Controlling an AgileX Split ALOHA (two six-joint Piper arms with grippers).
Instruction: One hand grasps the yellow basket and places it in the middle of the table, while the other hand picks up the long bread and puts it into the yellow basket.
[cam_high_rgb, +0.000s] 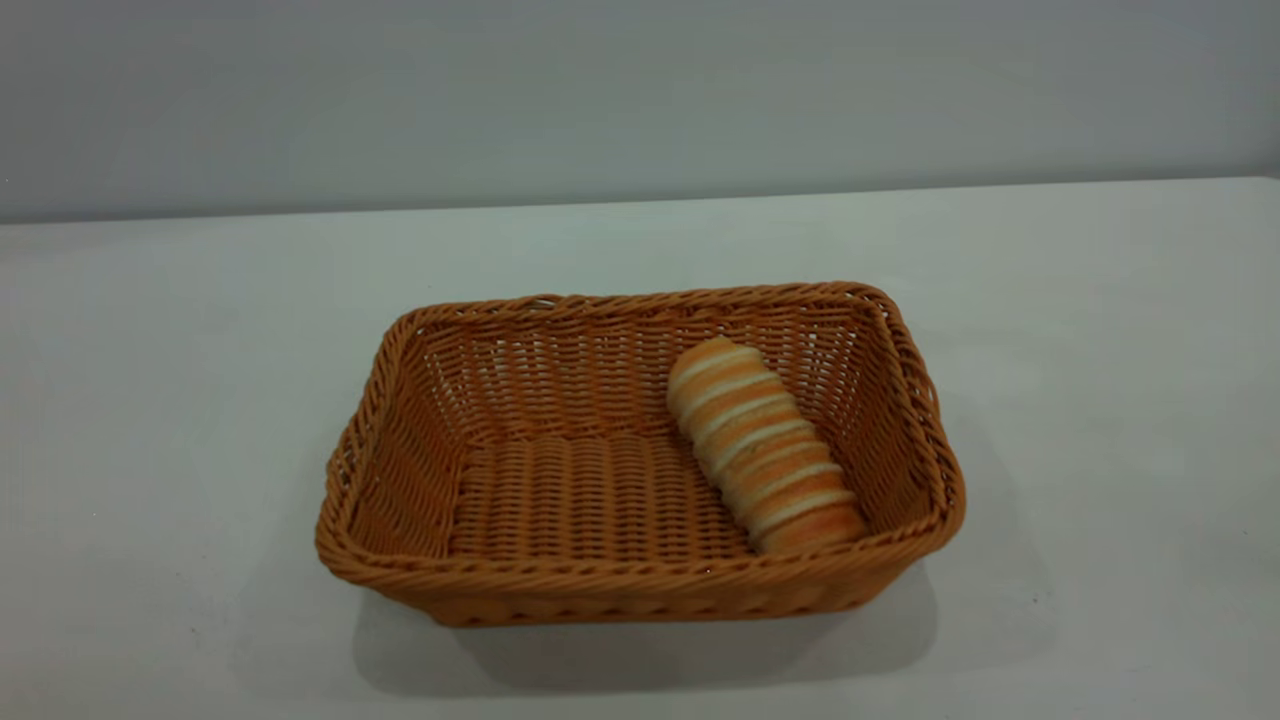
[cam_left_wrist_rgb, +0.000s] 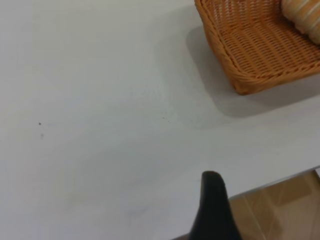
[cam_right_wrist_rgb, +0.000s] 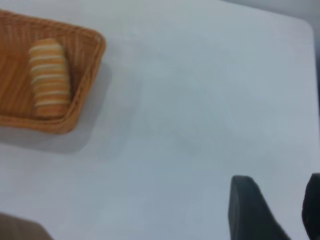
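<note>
One yellow basket (cam_high_rgb: 400, 480) stands near the middle of the table (cam_high_rgb: 150, 400), well in from every edge, its long sides running roughly parallel to the table's far edge. Inside it lies the long bread (cam_high_rgb: 762, 447), set against the basket's right-hand end wall (right as the exterior view shows it), one end leaning up toward the far right corner of the basket and the other down by the near rim. The rest of the woven floor is bare.

Neither arm appears in the exterior view. The left gripper (cam_left_wrist_rgb: 214, 210) shows in its own wrist view only as a single black finger tip above the table near an edge, where a brown floor (cam_left_wrist_rgb: 280, 210) shows beyond; the basket is well apart from it, and whether its fingers are spread or pressed together cannot be told. The right gripper (cam_right_wrist_rgb: 280, 212) hangs over bare table, also well apart from the basket, with two dark fingers (cam_right_wrist_rgb: 247, 207) in sight and a clear gap between them, so it is spread and pinches nothing.
</note>
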